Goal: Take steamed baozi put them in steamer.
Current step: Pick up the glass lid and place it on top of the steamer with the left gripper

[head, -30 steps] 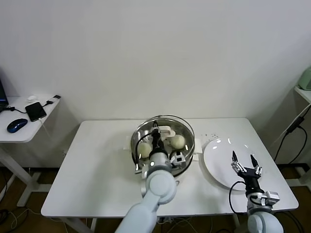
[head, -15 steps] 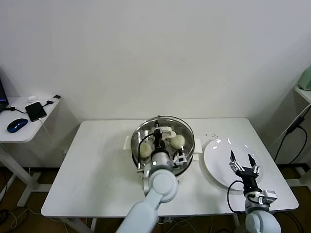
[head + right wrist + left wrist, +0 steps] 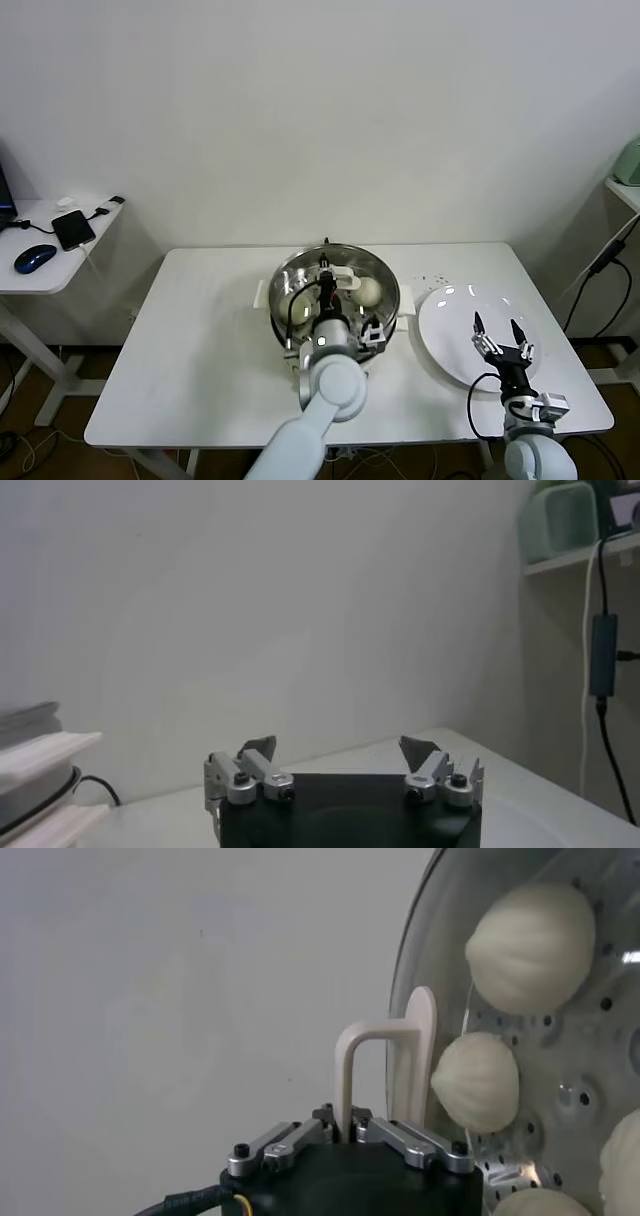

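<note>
The left hand [image 3: 327, 272], clamped on the glass lid's handle [image 3: 340, 274], has lowered the lid [image 3: 336, 283] a little over the steamer [image 3: 385, 312].

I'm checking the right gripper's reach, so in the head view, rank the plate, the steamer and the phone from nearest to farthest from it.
From the right gripper:
1. Plate, directly under it at the table's right end.
2. Steamer, mid-table to its left, where the left gripper holds the lid handle.
3. Phone, on the side desk at far left.
</note>
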You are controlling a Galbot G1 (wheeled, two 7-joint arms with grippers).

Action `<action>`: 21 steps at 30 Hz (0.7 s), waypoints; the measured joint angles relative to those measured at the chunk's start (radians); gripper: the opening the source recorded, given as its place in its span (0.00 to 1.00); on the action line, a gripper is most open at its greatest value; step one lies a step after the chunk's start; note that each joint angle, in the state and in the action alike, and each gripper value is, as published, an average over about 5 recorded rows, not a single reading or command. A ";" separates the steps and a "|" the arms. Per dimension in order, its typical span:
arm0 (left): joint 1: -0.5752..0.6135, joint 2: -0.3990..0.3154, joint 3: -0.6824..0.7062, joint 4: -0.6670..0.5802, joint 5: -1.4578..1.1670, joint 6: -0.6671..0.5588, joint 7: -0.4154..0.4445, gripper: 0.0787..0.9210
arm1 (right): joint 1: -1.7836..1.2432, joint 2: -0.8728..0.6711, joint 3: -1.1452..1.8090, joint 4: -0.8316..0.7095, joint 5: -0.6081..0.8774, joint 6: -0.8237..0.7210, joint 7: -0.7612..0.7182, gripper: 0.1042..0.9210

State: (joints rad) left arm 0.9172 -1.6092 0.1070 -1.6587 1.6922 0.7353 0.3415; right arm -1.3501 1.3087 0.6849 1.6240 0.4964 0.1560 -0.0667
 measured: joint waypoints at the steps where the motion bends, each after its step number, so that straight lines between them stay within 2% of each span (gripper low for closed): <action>1: 0.000 0.000 0.000 0.000 0.001 0.000 0.000 0.10 | 0.000 0.000 0.000 -0.001 0.000 0.000 0.000 0.88; 18: 0.002 0.000 0.005 0.004 0.004 0.001 -0.001 0.11 | -0.002 0.000 -0.005 -0.003 0.000 0.005 0.000 0.88; 21: 0.007 0.000 0.002 0.004 0.006 0.001 -0.004 0.15 | -0.003 0.001 -0.005 -0.003 0.000 0.005 0.000 0.88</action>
State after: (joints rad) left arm 0.9241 -1.6092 0.1094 -1.6548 1.6983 0.7367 0.3372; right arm -1.3533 1.3096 0.6801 1.6208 0.4966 0.1610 -0.0668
